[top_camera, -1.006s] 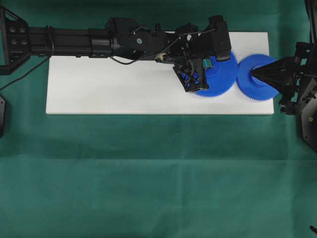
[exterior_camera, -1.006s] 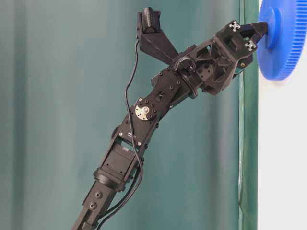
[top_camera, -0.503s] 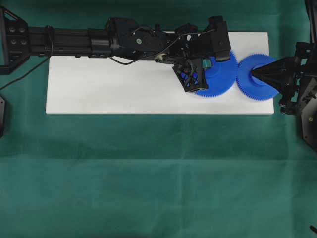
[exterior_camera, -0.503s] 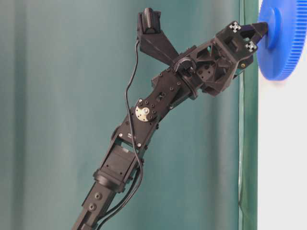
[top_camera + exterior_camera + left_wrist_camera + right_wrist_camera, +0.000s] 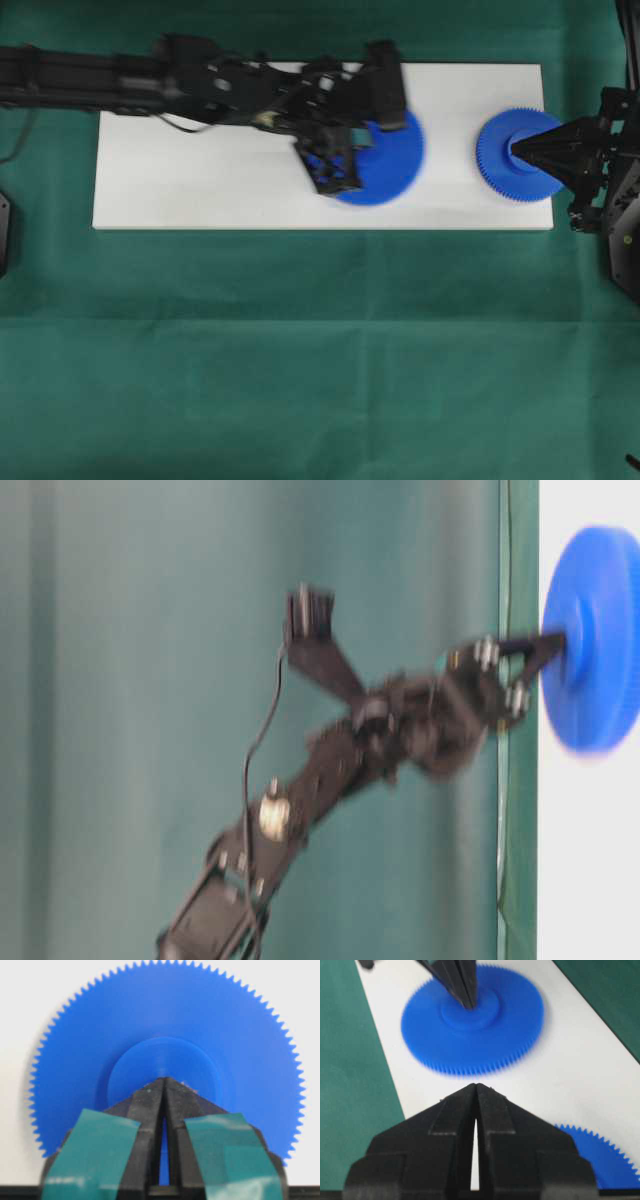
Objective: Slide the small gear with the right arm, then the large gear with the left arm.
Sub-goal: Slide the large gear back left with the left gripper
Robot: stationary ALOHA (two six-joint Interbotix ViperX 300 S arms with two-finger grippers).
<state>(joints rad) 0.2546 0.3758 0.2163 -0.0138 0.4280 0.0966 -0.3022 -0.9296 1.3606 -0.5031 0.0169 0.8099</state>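
Observation:
The large gear (image 5: 398, 165) lies mid-board, blurred with motion. My left gripper (image 5: 366, 152) is shut, with its joined teal-patched tips pressed on the raised hub. The left wrist view has the tips (image 5: 165, 1080) on the hub of the large gear (image 5: 165, 1025). At table level, the left gripper (image 5: 555, 645) touches the large gear (image 5: 600, 640). The small gear (image 5: 500, 170) lies at the board's right end. My right gripper (image 5: 513, 150) is shut over its hub. In the right wrist view the right gripper (image 5: 476, 1085) hides most of the small gear (image 5: 605, 1157); the large gear (image 5: 470, 1035) lies beyond.
Both gears rest on a white board (image 5: 200, 170) lying on green cloth (image 5: 320, 350). The left arm stretches along the board's far edge from the left. Bare board separates the two gears and runs on to the left of the large gear.
The left arm has pulled back to the left, sliding the large gear along the board away from the small gear; their teeth no longer touch. The right gripper and the small gear have stayed put.

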